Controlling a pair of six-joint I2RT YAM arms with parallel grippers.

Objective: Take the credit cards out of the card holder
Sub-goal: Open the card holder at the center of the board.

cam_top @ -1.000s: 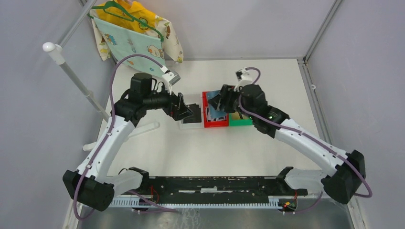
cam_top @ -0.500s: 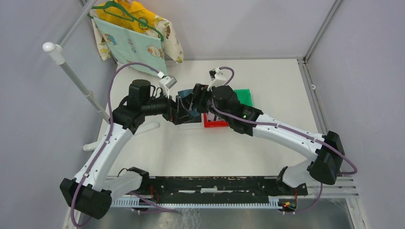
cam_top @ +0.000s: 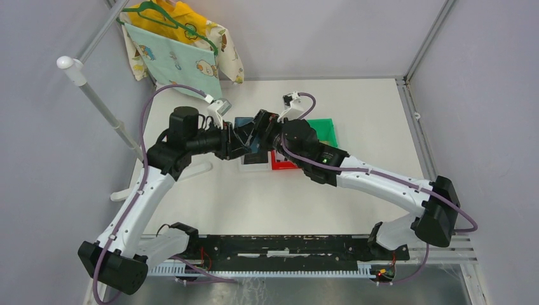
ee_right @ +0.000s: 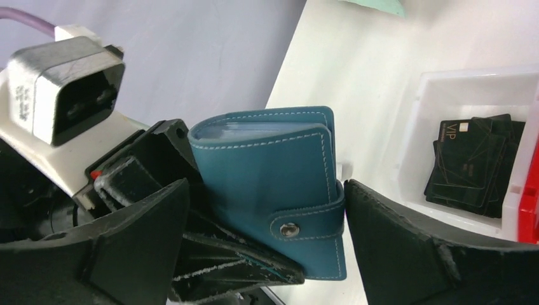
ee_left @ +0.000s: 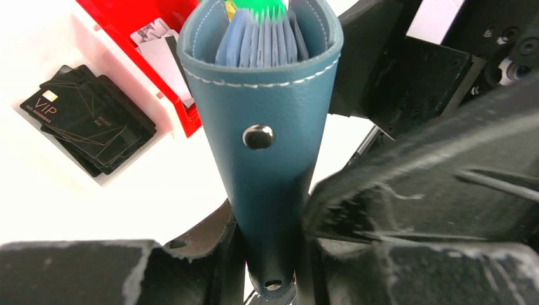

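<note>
The slate-blue card holder [ee_left: 273,127] is folded shut with its strap snapped, and my left gripper [ee_left: 270,254] is shut on its lower end. In the top view it hangs above the bins between the two grippers [cam_top: 244,122]. My right gripper [ee_right: 267,241] is open, its fingers [ee_right: 407,248] standing wide on either side of the card holder [ee_right: 273,184]; the right finger is at the strap's edge. Black credit cards [ee_left: 89,124] lie stacked in the white bin [ee_left: 136,95]. A white card [ee_left: 162,51] lies in the red bin [ee_left: 127,19].
White bin [cam_top: 251,166], red bin [cam_top: 283,164] and green bin [cam_top: 321,130] stand in a row mid-table, under the two arms. Patterned cloths on a green hanger [cam_top: 175,54] hang at the back left. A white pole [cam_top: 102,105] slants along the left side.
My right arm has carried the card holder left from the red bin to my left gripper. The left gripper has closed on it and the right jaws have widened.
</note>
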